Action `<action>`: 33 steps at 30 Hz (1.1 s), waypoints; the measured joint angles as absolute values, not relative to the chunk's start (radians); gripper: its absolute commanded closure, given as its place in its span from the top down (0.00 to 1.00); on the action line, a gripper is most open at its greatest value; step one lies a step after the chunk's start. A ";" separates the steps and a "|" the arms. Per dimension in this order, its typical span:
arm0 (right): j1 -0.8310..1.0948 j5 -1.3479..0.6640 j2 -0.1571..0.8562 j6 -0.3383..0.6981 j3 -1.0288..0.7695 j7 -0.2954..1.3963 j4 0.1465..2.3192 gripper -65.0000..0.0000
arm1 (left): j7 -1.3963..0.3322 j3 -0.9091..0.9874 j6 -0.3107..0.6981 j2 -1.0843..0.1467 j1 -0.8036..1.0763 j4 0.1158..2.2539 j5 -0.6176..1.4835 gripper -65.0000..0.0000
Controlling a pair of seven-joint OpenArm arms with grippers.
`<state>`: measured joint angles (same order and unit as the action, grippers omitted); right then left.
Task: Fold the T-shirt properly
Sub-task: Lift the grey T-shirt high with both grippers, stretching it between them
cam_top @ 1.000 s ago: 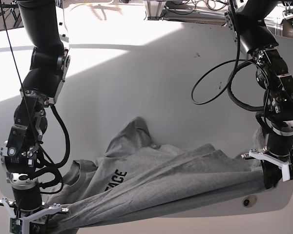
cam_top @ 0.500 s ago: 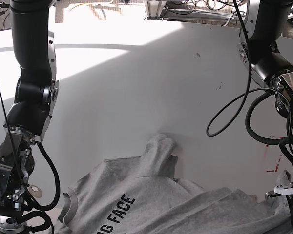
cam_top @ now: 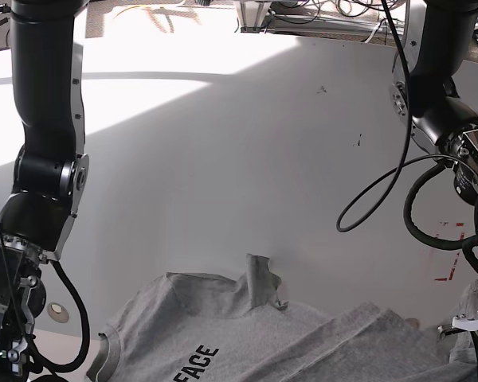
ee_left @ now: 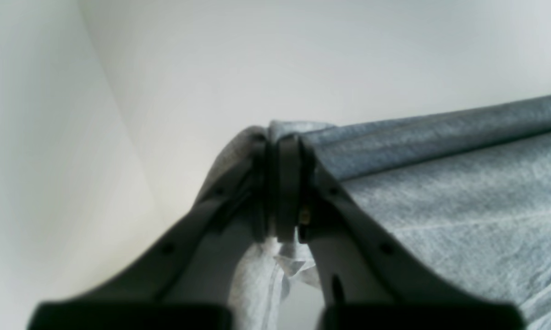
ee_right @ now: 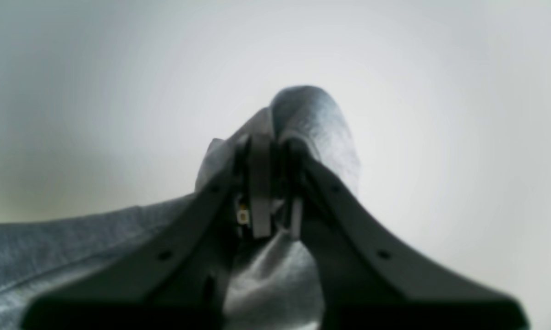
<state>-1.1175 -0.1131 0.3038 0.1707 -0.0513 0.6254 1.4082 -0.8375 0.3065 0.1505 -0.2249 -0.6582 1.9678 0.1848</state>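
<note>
Grip looks solid on both sides right now. Left gripper (ee_left: 282, 183) has its jaws pinched tight on a bunched edge of the grey T-shirt (cam_top: 303, 342), and the right gripper (ee_right: 268, 183) is clamped the same way on another edge, with cloth poking up above its fingertips. In the base view the shirt sits at the very bottom of the white table (cam_top: 223, 159), partly draped and rumpled, collar at the lower left, the black "FACE" lettering (cam_top: 193, 364) showing, and one flap sticking up near the middle. Both grippers are basically out of frame there, so I can't say how high the held edges are.

What could go wrong, imo: each pinch is on a wad, not a clean single layer, so a hard pull could let a layer slip out, or drag the shirt off the near table edge. That upturned flap could also get trapped and leave a crooked fold.

No containers anywhere in view, just shirt and table.
</note>
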 measured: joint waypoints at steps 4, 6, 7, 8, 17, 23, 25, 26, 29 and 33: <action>-1.149 -0.113 0.305 0.173 -0.051 0.625 1.397 0.00 | -0.838 0.306 0.150 -0.225 -0.687 1.968 0.186 0.00; -1.157 -0.113 0.305 0.173 -0.051 0.616 1.400 0.00 | -0.834 0.306 0.150 -0.226 -0.694 1.968 0.185 0.00; -1.157 -0.113 0.305 0.173 -0.051 0.611 1.402 0.00 | -0.831 0.306 0.150 -0.225 -0.694 1.967 0.185 0.00; -1.156 -0.112 0.305 0.173 -0.051 0.608 1.409 0.00 | -0.829 0.306 0.150 -0.225 -0.693 1.966 0.186 0.00; -1.013 -0.120 0.340 0.177 -0.055 0.655 1.494 0.00 | -0.829 0.290 0.150 -0.212 -0.588 1.937 0.195 0.00; -0.815 -0.116 0.357 0.172 -0.103 0.665 1.599 0.00 | -0.831 0.292 0.149 -0.172 -0.437 1.935 0.236 0.00; -0.736 -0.117 0.353 0.171 -0.129 0.671 1.644 0.00 | -0.830 0.291 0.153 -0.173 -0.376 1.939 0.247 0.00; -0.701 -0.113 0.352 0.166 -0.139 0.687 1.669 0.00 | -0.833 0.291 0.154 -0.173 -0.350 1.942 0.247 0.00; -0.589 -0.116 0.349 0.165 -0.162 0.719 1.740 0.00 | -0.838 0.293 0.147 -0.174 -0.259 1.959 0.240 0.00; -0.451 -0.118 0.327 0.176 -0.191 0.715 1.827 0.00 | -0.834 0.295 0.147 -0.175 -0.138 1.969 0.235 0.00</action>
<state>-0.4515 -0.1177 0.3275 0.1761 -0.1905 0.7155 1.8275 -0.8341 0.2947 0.1474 -0.1753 -0.1383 1.9694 0.2352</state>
